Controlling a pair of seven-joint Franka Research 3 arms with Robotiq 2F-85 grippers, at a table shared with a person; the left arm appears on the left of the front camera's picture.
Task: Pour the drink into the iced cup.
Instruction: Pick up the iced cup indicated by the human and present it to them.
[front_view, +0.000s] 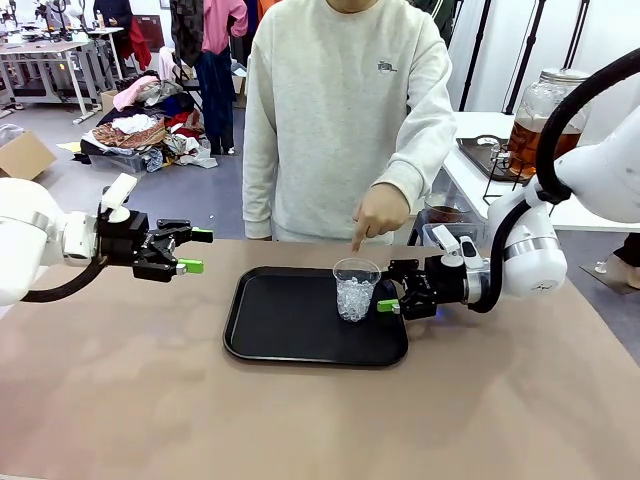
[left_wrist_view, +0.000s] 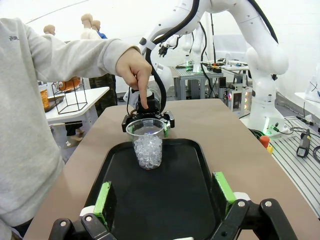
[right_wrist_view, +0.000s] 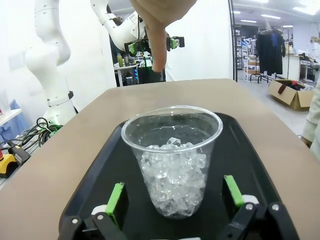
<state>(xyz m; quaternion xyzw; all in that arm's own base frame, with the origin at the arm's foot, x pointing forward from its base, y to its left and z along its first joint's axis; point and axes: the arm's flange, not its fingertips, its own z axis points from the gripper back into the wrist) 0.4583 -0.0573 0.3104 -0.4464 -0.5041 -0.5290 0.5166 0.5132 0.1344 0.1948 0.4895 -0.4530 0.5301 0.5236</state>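
Your right claw (front_view: 392, 287), jaws apart, faces the iced cup (front_view: 356, 290) on the tray (front_view: 270, 335); the drink (front_view: 522, 148) sits far right, nothing poured yet.

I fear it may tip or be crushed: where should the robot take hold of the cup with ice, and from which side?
Grip the cup by its side wall at about mid-height, coming level from the robot's right, where the open right claw faces it. It stands upright and widens toward the rim, so it should not slip down; a hand points over the open top.
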